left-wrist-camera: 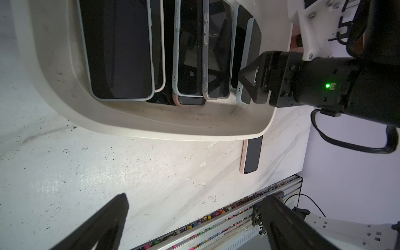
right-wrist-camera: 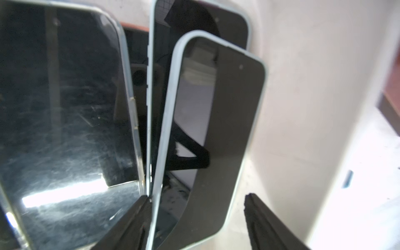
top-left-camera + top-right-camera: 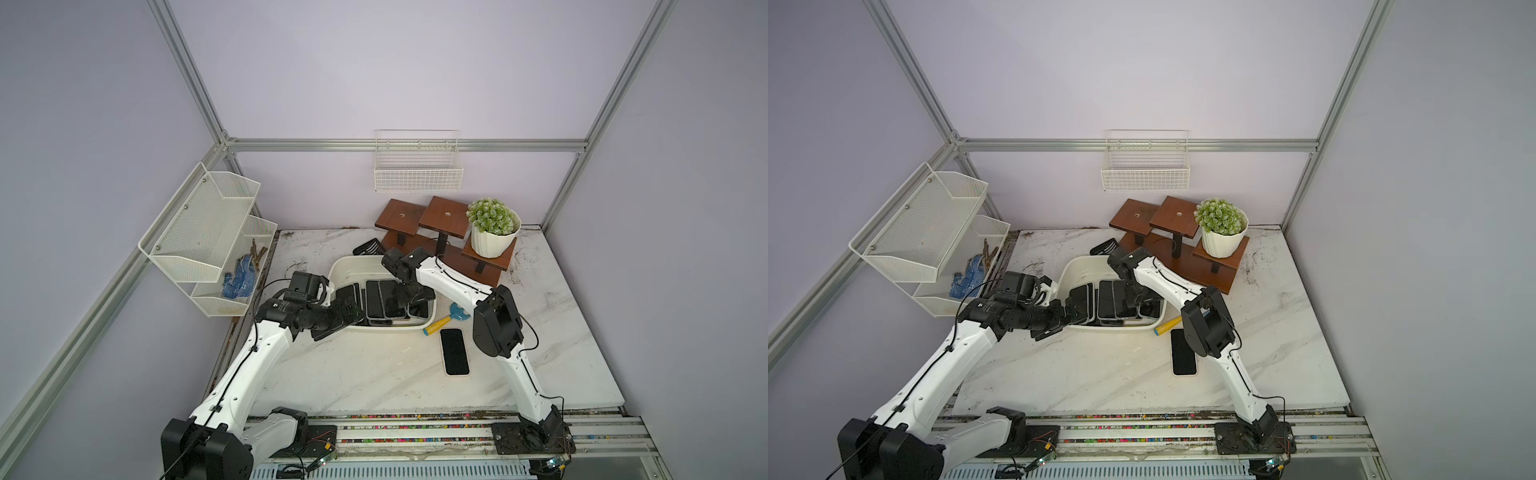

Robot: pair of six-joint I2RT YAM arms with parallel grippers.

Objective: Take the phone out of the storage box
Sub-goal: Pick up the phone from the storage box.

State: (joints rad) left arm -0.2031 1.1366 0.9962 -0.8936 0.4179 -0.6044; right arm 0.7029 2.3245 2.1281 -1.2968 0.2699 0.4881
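Phones (image 1: 116, 49) lean on edge in storage box (image 3: 347, 268), so right claw (image 2: 197, 195) reaches in from above, straddling pale-blue phone (image 2: 216, 129) at end of row. One finger on its edge, other short of it, not clamped. Left claw (image 1: 198, 195) wide apart beside box, probably keeping clear.

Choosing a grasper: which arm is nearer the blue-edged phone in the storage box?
Right. Right arm: jaws astride the blue-edged phone. Left arm: outside the storage box, at its opposite end.

Lavender walls (image 3: 374, 62), aluminium frame (image 3: 311, 145), marble tabletop (image 3: 353, 374), wire basket (image 3: 417, 174)
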